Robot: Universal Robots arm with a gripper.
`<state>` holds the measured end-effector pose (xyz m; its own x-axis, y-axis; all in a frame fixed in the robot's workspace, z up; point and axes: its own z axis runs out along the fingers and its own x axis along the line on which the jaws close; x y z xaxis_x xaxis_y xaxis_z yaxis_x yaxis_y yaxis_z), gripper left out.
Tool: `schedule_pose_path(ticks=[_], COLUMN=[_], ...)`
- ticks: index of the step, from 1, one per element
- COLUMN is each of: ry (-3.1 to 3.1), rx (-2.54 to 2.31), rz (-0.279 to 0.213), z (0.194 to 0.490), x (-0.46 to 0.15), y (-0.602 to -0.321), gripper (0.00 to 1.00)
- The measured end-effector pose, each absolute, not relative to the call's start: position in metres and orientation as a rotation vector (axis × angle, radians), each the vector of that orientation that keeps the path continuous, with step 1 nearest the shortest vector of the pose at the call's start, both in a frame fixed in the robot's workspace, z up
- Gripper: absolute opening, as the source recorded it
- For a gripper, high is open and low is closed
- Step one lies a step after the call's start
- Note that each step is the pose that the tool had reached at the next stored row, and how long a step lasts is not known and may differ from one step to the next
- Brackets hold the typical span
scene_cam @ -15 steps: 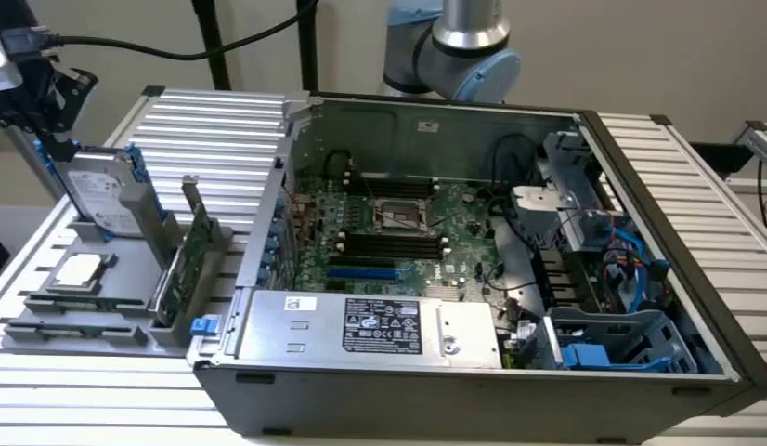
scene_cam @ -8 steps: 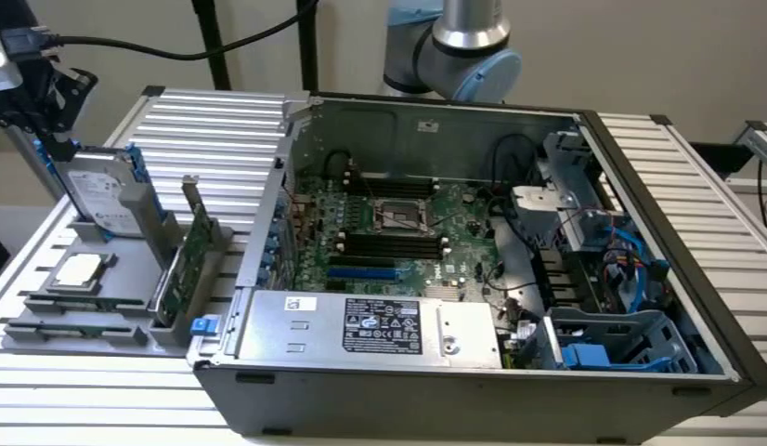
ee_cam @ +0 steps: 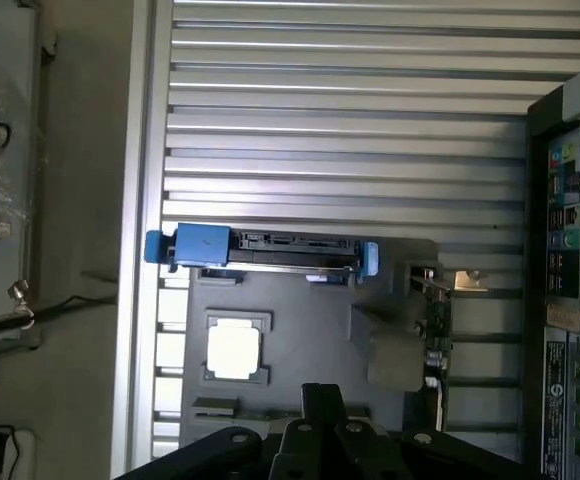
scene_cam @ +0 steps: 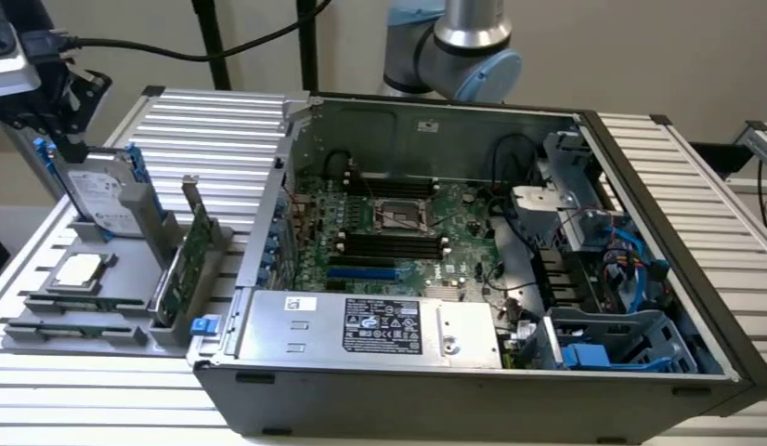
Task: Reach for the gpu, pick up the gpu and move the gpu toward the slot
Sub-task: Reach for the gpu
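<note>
The gpu (scene_cam: 189, 253) is a thin green card standing on edge in the grey holder tray (scene_cam: 61, 330), its silver bracket pointing up, just outside the open computer case (scene_cam: 483, 372). From the wrist view the gpu (ee_cam: 435, 322) appears edge-on beside the tray's grey block. My gripper (scene_cam: 71, 139) hangs at the exterior view's far left, above the silver hard drive with blue rails (scene_cam: 101, 200) and well off to the side of the gpu. The gripper (ee_cam: 320, 402) holds nothing. Expansion slots (scene_cam: 358, 274) lie on the green motherboard inside the case.
A small square silver chip (scene_cam: 80, 271) (ee_cam: 235, 350) rests in the tray. The hard drive (ee_cam: 260, 245) stands between the gripper and the gpu. A power supply (scene_cam: 371, 325) fills the case's front; cables and drive cages crowd the exterior view's right side. Ribbed aluminium table (ee_cam: 350, 100) surrounds everything.
</note>
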<state>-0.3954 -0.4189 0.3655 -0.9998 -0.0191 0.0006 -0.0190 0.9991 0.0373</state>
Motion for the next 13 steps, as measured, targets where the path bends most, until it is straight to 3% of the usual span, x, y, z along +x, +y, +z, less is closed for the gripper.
schedule_pose_path(ticks=[13], ry=[-3.142], rx=[0.030], rz=[-0.057], z=[0.355], x=[-0.342], y=[-0.431], gripper=[0.11])
